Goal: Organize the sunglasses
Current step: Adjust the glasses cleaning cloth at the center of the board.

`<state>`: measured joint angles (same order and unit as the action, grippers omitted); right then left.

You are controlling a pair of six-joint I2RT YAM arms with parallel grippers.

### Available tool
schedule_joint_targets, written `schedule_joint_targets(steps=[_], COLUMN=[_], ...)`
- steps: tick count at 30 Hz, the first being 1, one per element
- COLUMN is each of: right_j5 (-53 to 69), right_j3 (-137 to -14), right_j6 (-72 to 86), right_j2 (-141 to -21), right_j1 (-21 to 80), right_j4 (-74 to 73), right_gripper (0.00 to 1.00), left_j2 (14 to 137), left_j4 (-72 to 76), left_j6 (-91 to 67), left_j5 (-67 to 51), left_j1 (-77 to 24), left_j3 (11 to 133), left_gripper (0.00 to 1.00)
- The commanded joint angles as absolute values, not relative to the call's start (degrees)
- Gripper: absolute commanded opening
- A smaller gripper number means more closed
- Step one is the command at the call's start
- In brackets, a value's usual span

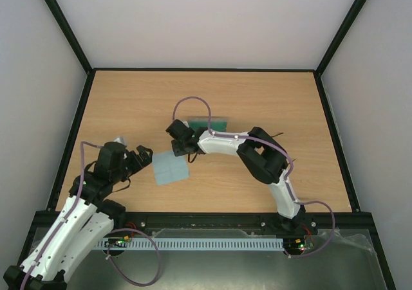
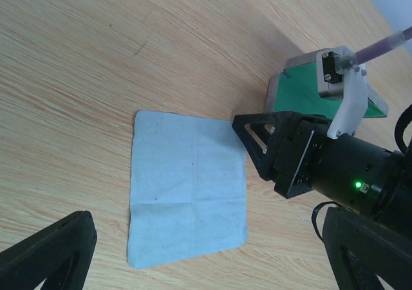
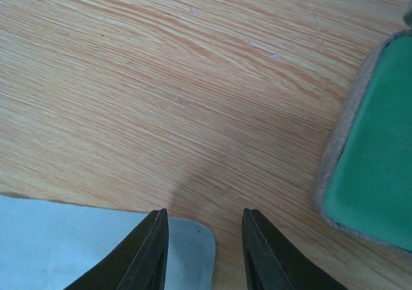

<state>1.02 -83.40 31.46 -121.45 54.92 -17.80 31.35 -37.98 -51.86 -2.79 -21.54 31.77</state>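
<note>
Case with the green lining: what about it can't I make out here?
Top view: the right arm covers part of the case.
Left wrist view: the same arm blocks its inside.
Right wrist view: the frame edge cuts it off.
The sunglasses: visible in no view.

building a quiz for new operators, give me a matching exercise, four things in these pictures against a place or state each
Things
1 cleaning cloth
2 glasses case
3 right pincer
4 left pincer

Places or states
a open wide, left of the cloth in the top view
b green lining showing
c spread flat on the table
d over the cloth corner nearest the case

Pairs: 1-c, 2-b, 3-d, 4-a
</note>
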Motion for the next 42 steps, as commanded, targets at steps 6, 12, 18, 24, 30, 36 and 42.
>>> schedule_joint_targets(steps=[6,12,18,24,30,36,42], right_j5=[-2.50,-3.95,-4.04,-4.76,-6.55,-9.55,-9.81], right_j3=[-85.07,-82.84,-81.78,-81.71,-79.81,-74.14,-69.33], right_j6=[30.86,31.09,31.62,32.05,32.80,34.03,34.58], right_j2=[-124.10,-123.69,-124.15,-124.09,-121.62,-116.65,-113.56], right_j1=[55.89,57.57,58.62,58.66,58.65,58.55,56.82], right_j4=[-21.51,-21.42,-20.73,-21.10,-21.37,-20.91,-18.72], right_gripper=[0.31,0.29,0.25,0.11,0.01,0.01,0.01], left_j2=[30.49,30.02,30.04,29.58,30.05,35.14,46.81], left_j4=[-38.95,-38.50,-38.06,-38.37,-37.17,-29.75,-21.16], left_j6=[-50.98,-51.28,-51.35,-51.32,-50.88,-49.39,-47.36], left_j5=[-3.03,-3.48,-3.92,-4.02,-5.52,-11.11,-12.18], left_j1=[-21.18,-21.18,-21.16,-21.09,-21.09,-21.09,-21.18], left_j3=[31.84,30.96,30.61,30.43,29.09,25.68,25.84], left_gripper=[0.99,0.99,0.99,0.99,0.99,0.99,0.73])
